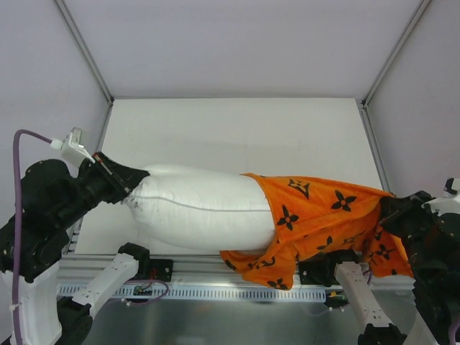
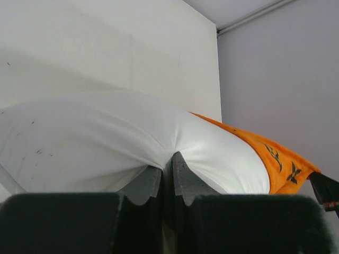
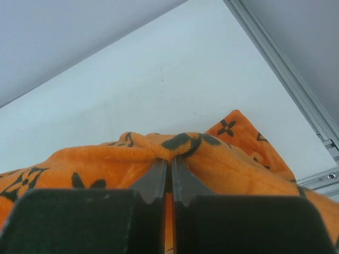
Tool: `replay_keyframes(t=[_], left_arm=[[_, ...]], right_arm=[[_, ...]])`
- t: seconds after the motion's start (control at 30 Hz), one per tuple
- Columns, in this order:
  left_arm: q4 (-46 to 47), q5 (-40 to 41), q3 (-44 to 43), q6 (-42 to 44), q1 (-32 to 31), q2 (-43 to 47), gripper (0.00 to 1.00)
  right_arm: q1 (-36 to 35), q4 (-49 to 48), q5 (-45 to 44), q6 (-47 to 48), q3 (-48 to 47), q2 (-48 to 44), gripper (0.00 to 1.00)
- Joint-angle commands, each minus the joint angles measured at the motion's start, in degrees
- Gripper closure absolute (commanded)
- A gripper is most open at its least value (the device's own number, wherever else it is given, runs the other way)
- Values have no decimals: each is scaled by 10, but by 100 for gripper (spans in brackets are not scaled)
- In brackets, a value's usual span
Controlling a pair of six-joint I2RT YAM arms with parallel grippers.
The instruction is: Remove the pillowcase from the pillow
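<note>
The white pillow is held up in the air above the near part of the table, its left two thirds bare. The orange pillowcase with black motifs covers only its right end and hangs loose over the front rail. My left gripper is shut on the pillow's left end; the wrist view shows white fabric pinched between the pads at the gripper. My right gripper is shut on the pillowcase's right end; its wrist view shows orange plush bunched at the gripper.
The white table stretches behind the pillow up to the back wall. Aluminium frame posts run along both sides. A perforated metal rail with the arm bases lies along the near edge.
</note>
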State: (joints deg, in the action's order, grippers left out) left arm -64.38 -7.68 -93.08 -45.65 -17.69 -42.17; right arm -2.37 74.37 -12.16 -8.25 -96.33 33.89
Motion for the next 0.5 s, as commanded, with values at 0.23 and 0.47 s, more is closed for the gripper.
replay_keyframes(t=[0.23,0.47], left_arm=[[207,-49,54,-2,121,-293,100],[240,-76,26,9,147,-422,100]], right_arm=[[4,-236,-16,35,40,343,99],[4,-228,17,35,-78,455,6]])
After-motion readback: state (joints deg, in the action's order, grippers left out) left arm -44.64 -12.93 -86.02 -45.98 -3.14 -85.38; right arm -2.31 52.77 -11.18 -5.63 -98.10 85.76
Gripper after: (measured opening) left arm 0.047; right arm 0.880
